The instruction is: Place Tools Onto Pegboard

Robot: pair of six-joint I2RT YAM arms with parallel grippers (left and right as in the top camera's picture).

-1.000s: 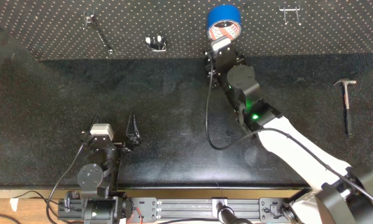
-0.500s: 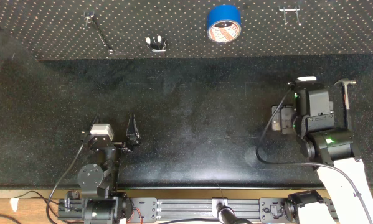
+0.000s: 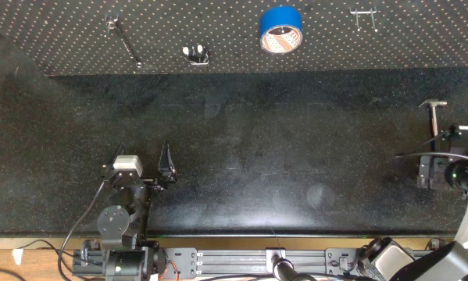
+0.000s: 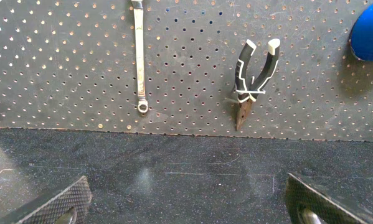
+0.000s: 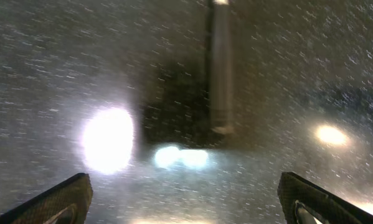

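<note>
Left wrist view: left hand (image 4: 186, 205) spread, empty, facing pegboard (image 4: 49, 62). Hung there: wrench (image 4: 139, 56), pliers (image 4: 253, 78), blue tape (image 4: 370, 34) at edge. Top view adds hammer (image 3: 433, 117) flat on table (image 3: 241, 156), far right. Right wrist view: right hand (image 5: 186, 202) spread, hammer handle ahead, ungripped.

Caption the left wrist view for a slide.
Open left gripper faces the pegboard, where a wrench, pliers and a blue tape roll hang.
</note>
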